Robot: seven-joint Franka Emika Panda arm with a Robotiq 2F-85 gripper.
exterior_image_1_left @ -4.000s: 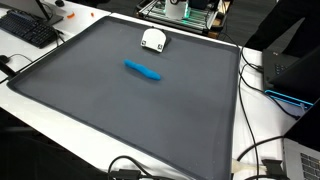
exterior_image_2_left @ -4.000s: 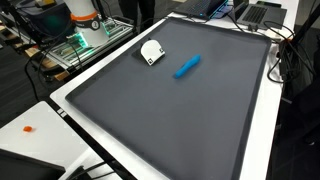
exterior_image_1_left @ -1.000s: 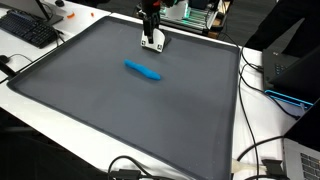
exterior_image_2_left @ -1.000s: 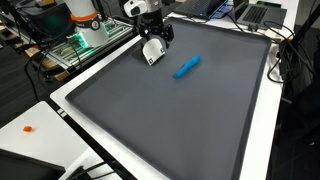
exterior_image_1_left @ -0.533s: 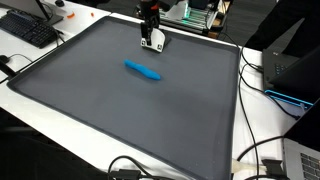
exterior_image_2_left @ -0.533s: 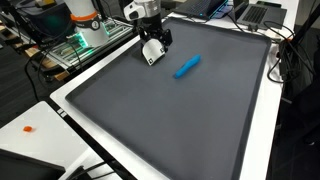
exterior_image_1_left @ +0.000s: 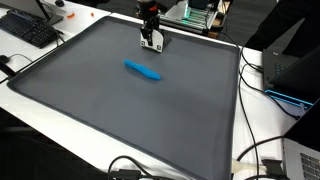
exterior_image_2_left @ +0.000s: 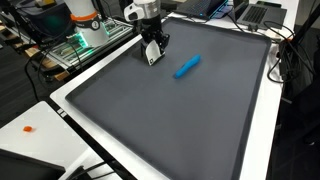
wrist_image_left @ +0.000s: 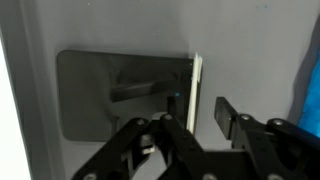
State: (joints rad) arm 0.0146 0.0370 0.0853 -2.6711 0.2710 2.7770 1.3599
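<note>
Exterior view, seen along the length of the table: the gripper (exterior_image_1_left: 151,40) stands upright over the white object (exterior_image_1_left: 153,44), which lies on the dark grey mat (exterior_image_1_left: 120,115) close to its far edge. A blue marker (exterior_image_1_left: 142,70) lies flat near the middle of the mat, well apart from the gripper, and a black keyboard (exterior_image_1_left: 30,30) rests off the mat at the upper left. Exterior view, seen from the opposite corner: the gripper (exterior_image_2_left: 152,47) reaches down onto the white object (exterior_image_2_left: 151,57) near the mat's (exterior_image_2_left: 180,125) upper edge, its fingertips at the object's top. The blue marker (exterior_image_2_left: 187,66) lies just to the right, not touching either. Wrist view: the white object (wrist_image_left: 120,95) appears as a shaded rectangular face with one bright white edge. The gripper (wrist_image_left: 200,115) sits astride that edge, with one of its fingers (wrist_image_left: 228,114) on each side and a gap visible between them. The pads do not yet press on the edge. A strip of the blue marker (wrist_image_left: 312,90) shows at the right margin.
</note>
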